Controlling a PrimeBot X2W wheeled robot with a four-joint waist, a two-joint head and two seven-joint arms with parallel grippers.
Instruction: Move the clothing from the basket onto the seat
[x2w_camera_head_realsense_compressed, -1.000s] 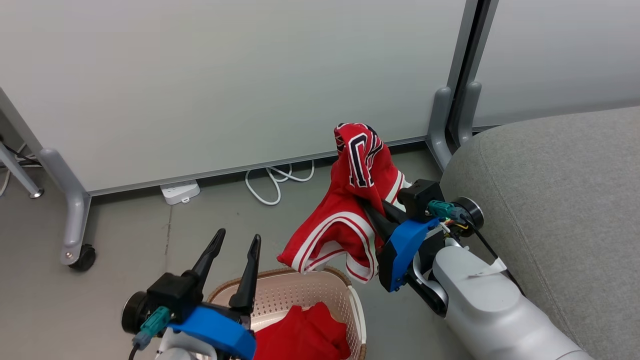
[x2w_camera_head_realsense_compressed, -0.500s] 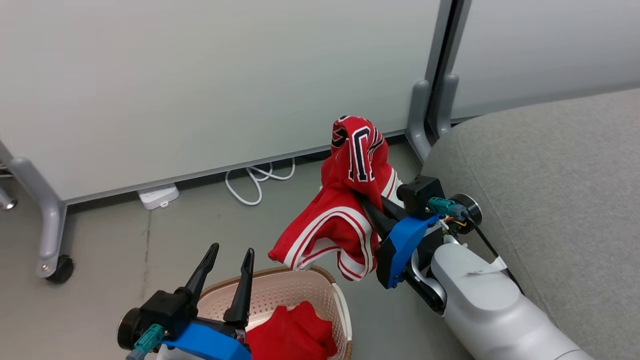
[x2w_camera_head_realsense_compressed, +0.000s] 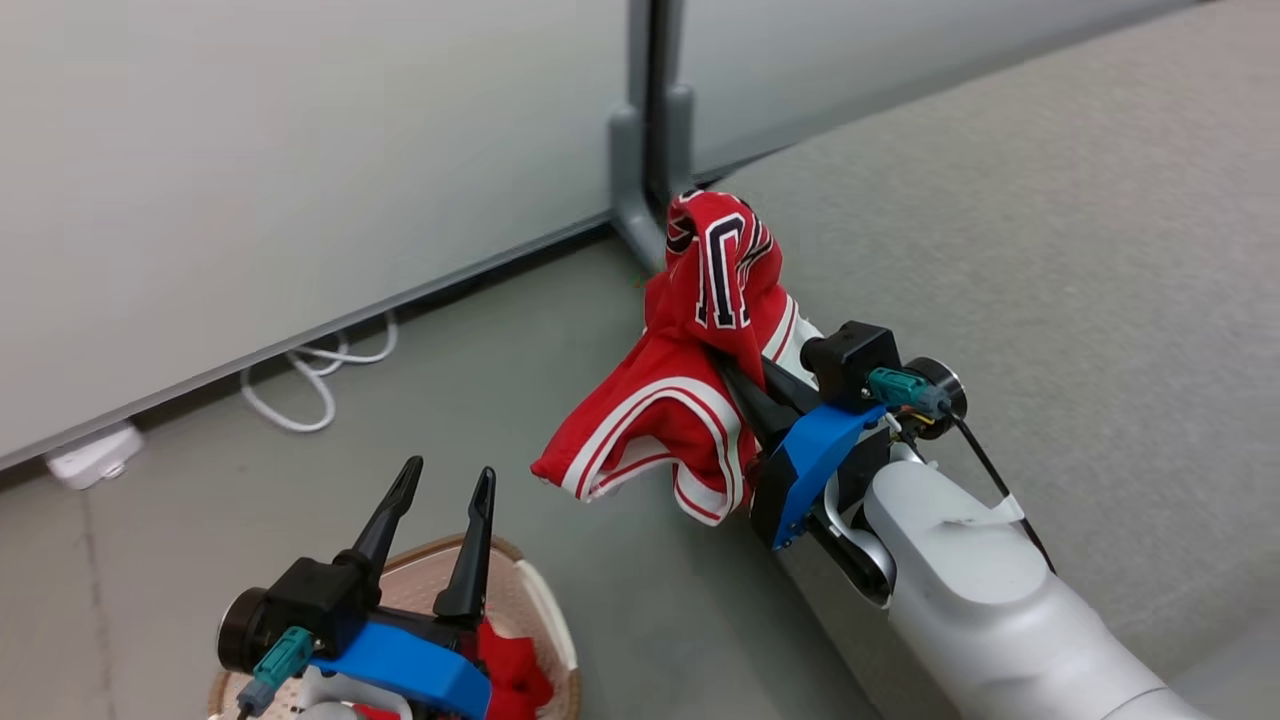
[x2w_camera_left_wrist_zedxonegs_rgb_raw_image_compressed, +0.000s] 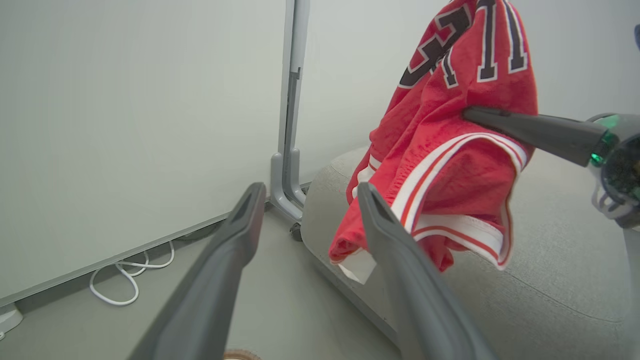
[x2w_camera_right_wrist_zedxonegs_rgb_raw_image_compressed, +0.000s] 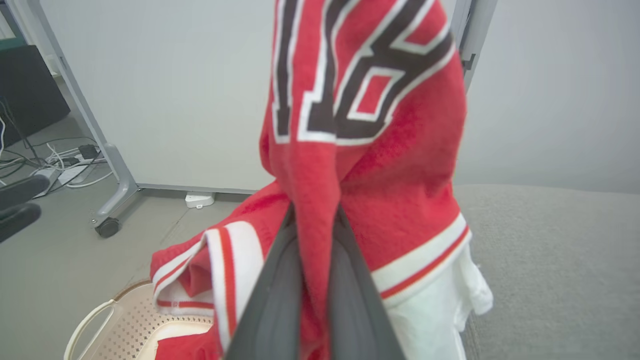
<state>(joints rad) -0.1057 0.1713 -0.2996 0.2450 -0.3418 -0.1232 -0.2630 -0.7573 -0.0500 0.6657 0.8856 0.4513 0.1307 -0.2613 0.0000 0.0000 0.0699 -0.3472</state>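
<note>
My right gripper (x2w_camera_head_realsense_compressed: 728, 372) is shut on the red jersey (x2w_camera_head_realsense_compressed: 700, 390), which has white-and-black lettering and white striped trim. The jersey hangs in the air beside the light-grey seat (x2w_camera_head_realsense_compressed: 1050, 250), near its rounded edge. In the right wrist view the cloth (x2w_camera_right_wrist_zedxonegs_rgb_raw_image_compressed: 375, 150) is pinched between the two dark fingers (x2w_camera_right_wrist_zedxonegs_rgb_raw_image_compressed: 280, 280). A plainer red garment (x2w_camera_head_realsense_compressed: 512, 672) lies in the cream basket (x2w_camera_head_realsense_compressed: 548, 612) at the lower left. Above the basket my left gripper (x2w_camera_head_realsense_compressed: 447, 476) stands open with nothing in it. In the left wrist view it (x2w_camera_left_wrist_zedxonegs_rgb_raw_image_compressed: 310, 190) points toward the hanging jersey (x2w_camera_left_wrist_zedxonegs_rgb_raw_image_compressed: 450, 150).
A pale partition wall on grey legs (x2w_camera_head_realsense_compressed: 645, 170) runs behind the floor and the seat. A white cable (x2w_camera_head_realsense_compressed: 310, 370) and a power strip (x2w_camera_head_realsense_compressed: 95, 455) lie at its foot. A castor (x2w_camera_right_wrist_zedxonegs_rgb_raw_image_compressed: 107, 227) stands on the grey floor to the left.
The head camera has swung right, so the whole picture has shifted left. The right gripper still holds the jersey, which now hangs nearer the seat's edge. The left gripper stays open over the basket.
</note>
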